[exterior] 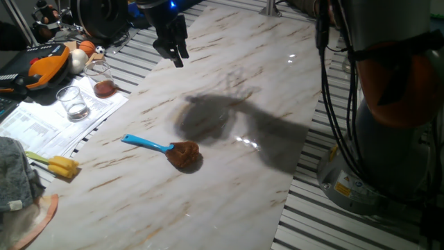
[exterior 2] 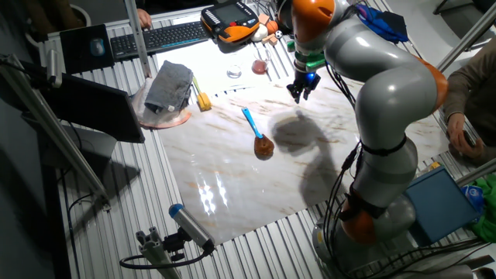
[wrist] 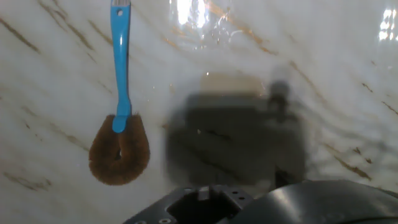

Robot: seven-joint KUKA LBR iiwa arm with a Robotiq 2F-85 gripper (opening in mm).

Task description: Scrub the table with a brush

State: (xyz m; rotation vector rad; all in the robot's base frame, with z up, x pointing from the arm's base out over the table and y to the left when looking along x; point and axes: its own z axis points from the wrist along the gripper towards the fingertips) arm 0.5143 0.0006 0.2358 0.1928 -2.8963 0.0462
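Hand view: brush (wrist: 119, 140) flat on table (wrist: 348, 74), gripper (exterior: 171, 50) seemingly above.

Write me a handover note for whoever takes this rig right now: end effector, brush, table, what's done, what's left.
End effector: raised above the table, holding nothing; it is partly open.
Brush: lying flat on the table, blue handle pointing toward the yellow-handled tool, brown head toward the slab's middle. Nothing touches it.
Done: nothing visible; the brush is not picked up.
Left: grasp the handle, lift, then scrub the table.
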